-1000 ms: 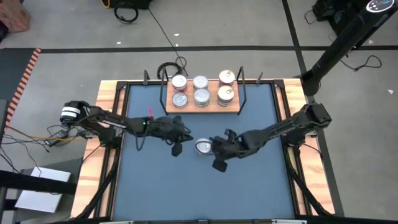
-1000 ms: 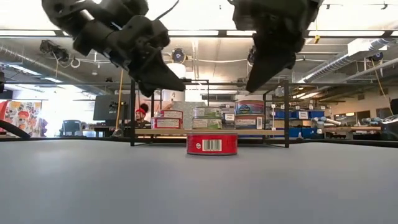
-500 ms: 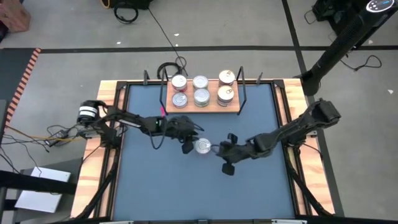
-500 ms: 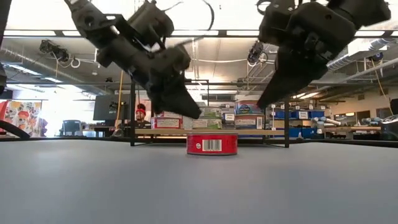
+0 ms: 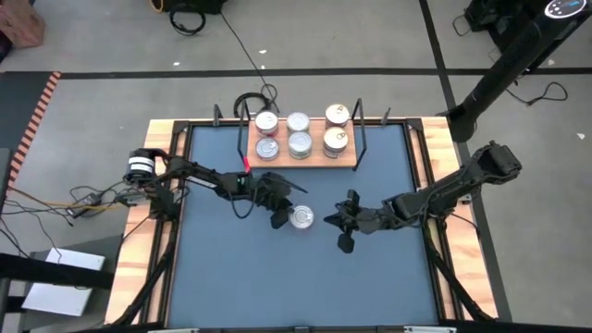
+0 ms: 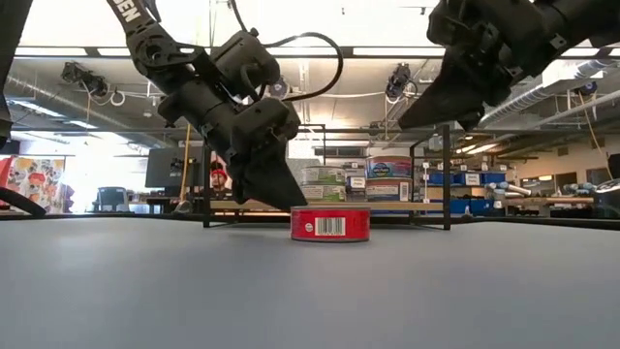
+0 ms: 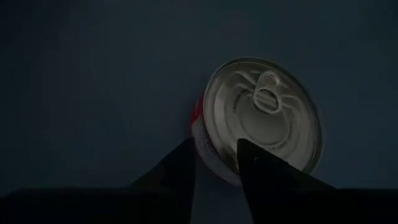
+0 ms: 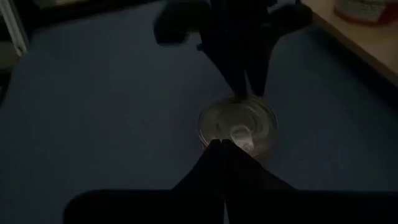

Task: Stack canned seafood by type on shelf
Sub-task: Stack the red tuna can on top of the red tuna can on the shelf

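**Left gripper part open at a lone red tin, right gripper shut nearby**

Your left gripper (image 6: 276,189) hangs low over the blue table (image 5: 231,277), its two dark, tapered fingers (image 7: 261,174) parted a little. From its wrist you see one fingertip crossing the edge of the tin's lid and the other just outside the tin's red wall, so the rim sits between them; whether they actually press on the metal you cannot tell. Nothing is lifted.

That tin (image 5: 302,217) is short and round, with a shiny silver pull-tab lid ribbed in rings, and a glossy red side label carrying a white barcode patch. It stands flat on the matte table surface, near the middle and in front of the shelf.

Your right gripper (image 5: 344,222) is pinched fully shut and empty. It floats above the table just beside the tin on the opposite side from the left gripper, fingertips pointing towards it without touching.

The shelf (image 5: 305,160) is a pale wooden board with thin black wire uprights at both ends, set at the far edge of the table. More than six tins (image 5: 298,123) stand on it, some stacked two high: silver lids at left and centre, gold-tinted lids at right.

A person shows in the room behind the shelf.
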{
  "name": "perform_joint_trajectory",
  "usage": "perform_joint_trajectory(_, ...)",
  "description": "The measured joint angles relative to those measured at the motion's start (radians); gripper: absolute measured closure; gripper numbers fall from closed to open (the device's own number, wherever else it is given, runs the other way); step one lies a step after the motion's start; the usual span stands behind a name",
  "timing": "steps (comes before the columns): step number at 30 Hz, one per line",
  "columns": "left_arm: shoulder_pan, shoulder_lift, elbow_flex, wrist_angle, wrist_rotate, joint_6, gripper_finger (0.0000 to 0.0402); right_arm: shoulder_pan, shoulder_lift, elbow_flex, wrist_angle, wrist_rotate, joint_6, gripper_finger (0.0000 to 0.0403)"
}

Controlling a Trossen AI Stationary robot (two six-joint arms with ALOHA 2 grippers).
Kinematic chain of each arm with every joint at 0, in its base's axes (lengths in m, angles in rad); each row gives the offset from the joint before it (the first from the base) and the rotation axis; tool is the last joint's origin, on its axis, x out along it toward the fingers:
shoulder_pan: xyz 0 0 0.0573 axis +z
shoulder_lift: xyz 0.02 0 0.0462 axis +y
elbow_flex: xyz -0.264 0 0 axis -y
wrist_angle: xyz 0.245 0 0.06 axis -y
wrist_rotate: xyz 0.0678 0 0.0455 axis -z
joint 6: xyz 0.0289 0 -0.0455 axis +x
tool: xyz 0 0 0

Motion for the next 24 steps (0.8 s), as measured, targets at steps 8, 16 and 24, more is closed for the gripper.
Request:
perform_joint_trajectory(8, 0.000, -0.003, 0.002, -0.033, -0.016, -0.012, 0.0346, 0.005, 0.008, 0.000, 0.031, 0.004, -0.008, 0.0401)
perform_joint_trajectory(16, 0.024, -0.003, 0.002, -0.034, 0.006, -0.061, 0.0395, 0.016, 0.009, 0.000, 0.044, 0.006, 0.011, 0.0401)
perform_joint_trajectory(24, 0.042, -0.003, 0.001, -0.043, 0.026, -0.071, 0.0399, 0.034, 0.009, 0.000, 0.055, 0.008, 0.012, 0.0401)
